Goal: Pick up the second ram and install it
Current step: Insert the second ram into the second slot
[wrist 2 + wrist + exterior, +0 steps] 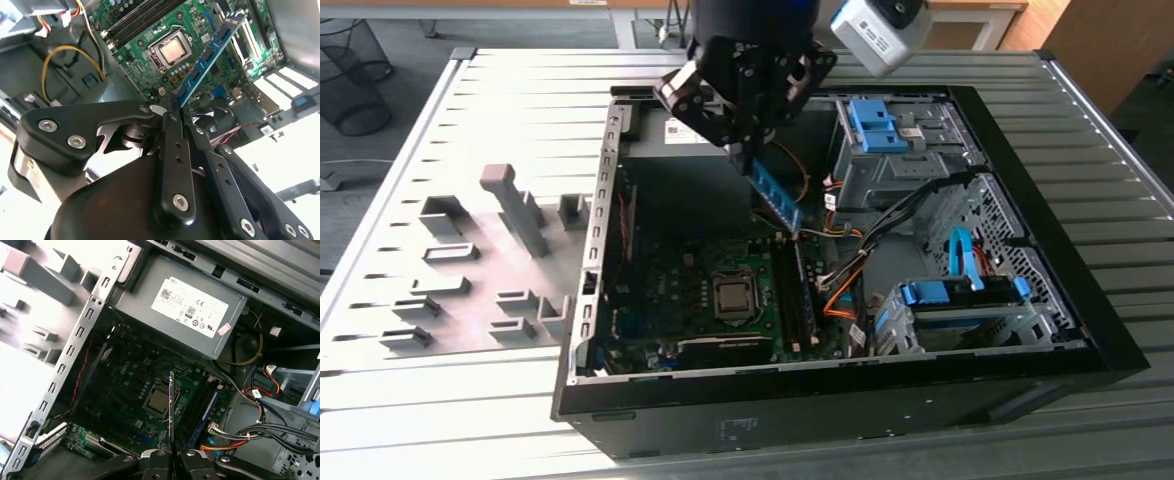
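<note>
- Above the open black computer case (1067, 330), which lies on its side on a ribbed grey metal table (520, 110), the black multi-link gripper (750, 150) hangs from the arm in the exterior view.
- Its fingers (172, 130) are closed tight on one end of the second ram (777, 195), a long, thin, blue circuit-board stick with black chips.
- The stick slants down from the gripper toward the green motherboard (680, 290), its free end in the air over the board, near the long black memory slots (790, 290).
- In the second wrist view the stick (210, 55) reaches out from the fingertips over the board, passing beside the square silver processor socket (171, 50).
- In the first wrist view the stick (171, 405) is seen edge-on as a thin line rising from the closed gripper (172, 456), over the socket (159, 401).
- A grey power supply box with a white label (192, 305) sits at one end of the case.
- Grey plastic holder blocks (480, 260) stand on the table at the exterior view's left, well apart from the gripper.
</note>
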Controlling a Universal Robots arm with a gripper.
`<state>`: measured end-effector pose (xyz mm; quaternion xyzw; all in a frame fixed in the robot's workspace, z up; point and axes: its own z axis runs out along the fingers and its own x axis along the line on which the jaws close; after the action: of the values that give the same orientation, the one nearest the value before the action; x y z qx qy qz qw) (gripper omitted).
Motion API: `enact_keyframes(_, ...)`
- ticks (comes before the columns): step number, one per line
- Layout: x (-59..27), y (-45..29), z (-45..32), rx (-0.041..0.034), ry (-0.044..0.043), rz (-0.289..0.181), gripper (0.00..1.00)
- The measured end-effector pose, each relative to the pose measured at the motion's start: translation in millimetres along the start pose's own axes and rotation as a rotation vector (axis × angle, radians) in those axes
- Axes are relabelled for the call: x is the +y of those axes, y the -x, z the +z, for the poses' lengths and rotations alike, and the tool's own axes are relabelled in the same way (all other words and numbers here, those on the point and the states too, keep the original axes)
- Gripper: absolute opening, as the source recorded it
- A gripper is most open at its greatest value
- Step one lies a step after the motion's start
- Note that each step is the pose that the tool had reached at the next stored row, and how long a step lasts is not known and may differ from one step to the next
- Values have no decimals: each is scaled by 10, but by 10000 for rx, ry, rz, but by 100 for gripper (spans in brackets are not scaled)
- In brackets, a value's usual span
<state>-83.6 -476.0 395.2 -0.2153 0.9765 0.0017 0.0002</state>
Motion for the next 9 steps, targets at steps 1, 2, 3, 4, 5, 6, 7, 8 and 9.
enact_keyframes(1, 0, 0, 2, 0, 0, 179, 14)
enact_keyframes(2, 0, 0, 4, -1, -1, 355, 14)
enact_keyframes(3, 0, 0, 7, -2, -1, 536, 14)
enact_keyframes(4, 0, 0, 9, -2, -1, 715, 14)
enact_keyframes(5, 0, 0, 12, -3, -1, 911, 14)
enact_keyframes(6, 0, 0, 14, -3, -1, 1091, 14)
enact_keyframes(7, 0, 0, 16, -4, -1, 1264, 14)
enact_keyframes(8, 0, 0, 18, -4, -2, 1445, 14)
enact_keyframes(9, 0, 0, 20, -5, -2, 1622, 14)
